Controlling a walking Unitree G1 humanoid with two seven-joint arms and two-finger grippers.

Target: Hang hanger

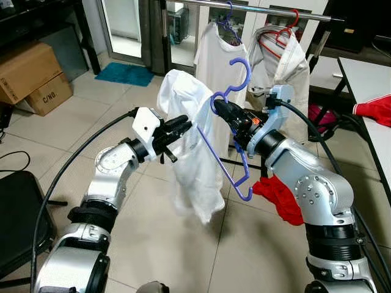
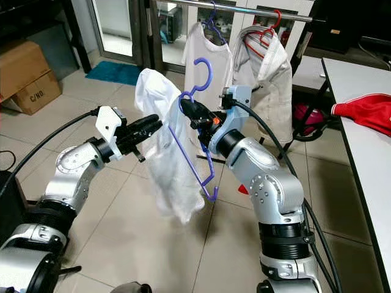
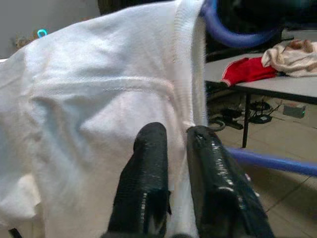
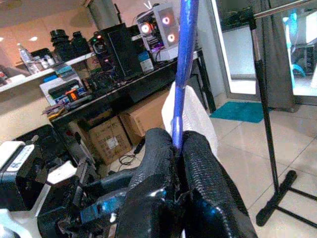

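The right claw (image 1: 221,110) is clamped on the blue hanger (image 1: 235,137) just below its hook, holding it in mid-air short of the rail (image 1: 263,11). The left claw (image 1: 180,127) is slightly open at the white shirt (image 1: 189,140) draped on it. The shirt looks only half seated; next, square it, then lift the hook over the rail between the 2 hung garments.
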